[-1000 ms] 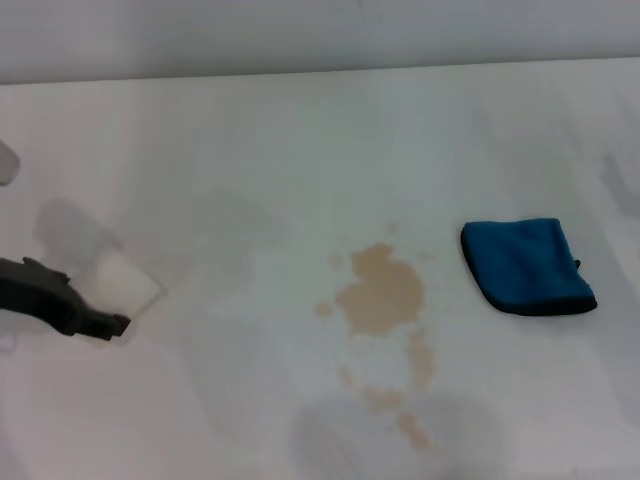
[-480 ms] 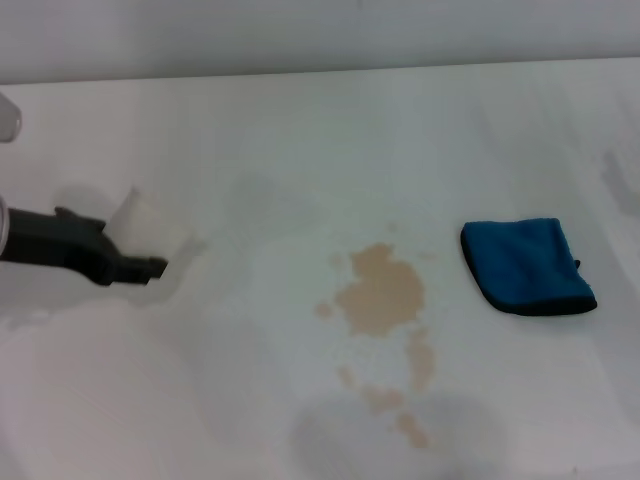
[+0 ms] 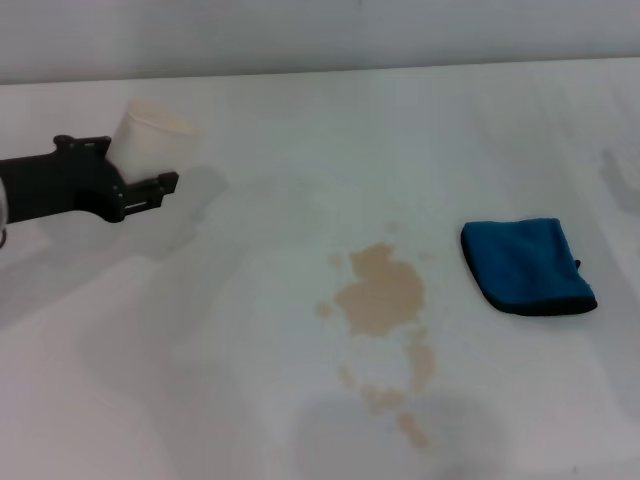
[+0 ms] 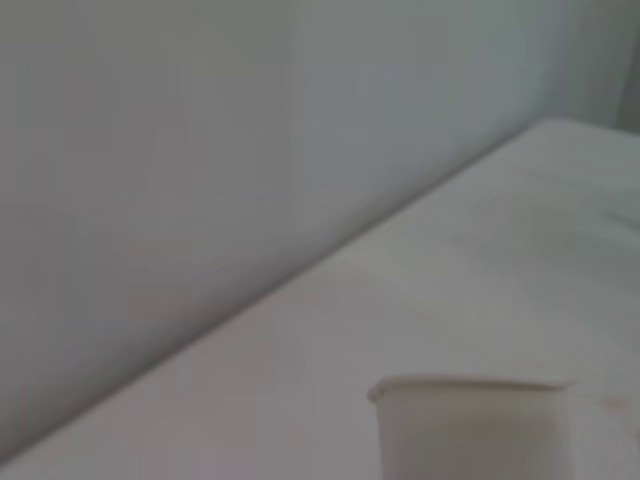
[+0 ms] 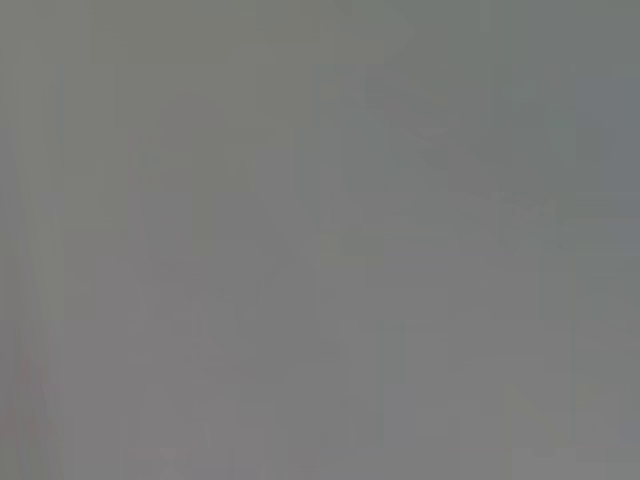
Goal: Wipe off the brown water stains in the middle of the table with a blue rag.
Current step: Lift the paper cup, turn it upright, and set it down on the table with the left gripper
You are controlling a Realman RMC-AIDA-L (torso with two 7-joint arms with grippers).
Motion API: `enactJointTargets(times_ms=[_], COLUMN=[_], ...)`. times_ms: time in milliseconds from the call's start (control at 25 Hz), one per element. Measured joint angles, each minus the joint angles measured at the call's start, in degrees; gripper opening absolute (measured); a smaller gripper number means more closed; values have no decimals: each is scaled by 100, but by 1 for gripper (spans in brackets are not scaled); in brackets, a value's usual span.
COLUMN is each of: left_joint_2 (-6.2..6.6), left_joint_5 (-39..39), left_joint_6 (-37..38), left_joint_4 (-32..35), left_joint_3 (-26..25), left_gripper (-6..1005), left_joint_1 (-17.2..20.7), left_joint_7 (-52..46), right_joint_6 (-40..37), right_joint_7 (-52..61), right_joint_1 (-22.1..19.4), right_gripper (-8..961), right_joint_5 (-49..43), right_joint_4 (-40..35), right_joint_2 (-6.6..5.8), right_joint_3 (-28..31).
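Left gripper (image 3: 150, 175) reaches in level from the table's (image 3: 300, 130) left edge, raised, its dark fingers closed around a whitish cup (image 3: 150, 140) held upright. Its arm is cut off at the edge. Mid-table lie the brown water stains (image 3: 382, 295), the blue rag (image 3: 525, 265) just right of them. No right gripper shows; its wrist view is blank grey.

The left claw (image 3: 150, 178) hangs raised at far left, clamped on a cup (image 3: 150, 140).
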Motion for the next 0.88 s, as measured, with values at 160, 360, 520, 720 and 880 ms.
enactJointTargets(times_ms=[160, 360, 520, 720, 880], left_joint_2=[-3, -18, -30, -48, -54], left_joint_5=[-718, -1926, -3091, -4522, -5697], left_joint_6=[508, 863, 993, 1040, 1041], left_joint_4=[-132, -455, -889, -1426, -1966], left_joint_3=[500, 990, 1473, 2052, 2536], left_gripper=[558, 558, 558, 557, 557], left_joint_1=[204, 413, 593, 767, 792], left_joint_7=[676, 1771, 3002, 4523, 5587], right_joint_6=[23, 29, 30, 33, 42], right_joint_7=[4, 7, 9, 9, 9], right_joint_1=[32, 49, 51, 35, 14], right_gripper=[871, 871, 871, 871, 871], right_joint_5=[-3, -9, -9, -9, -10], right_joint_4=[0, -19, -22, -30, -46], right_joint_2=[0, 0, 0, 0, -3], right_joint_3=[-37, -134, -134, -132, -132])
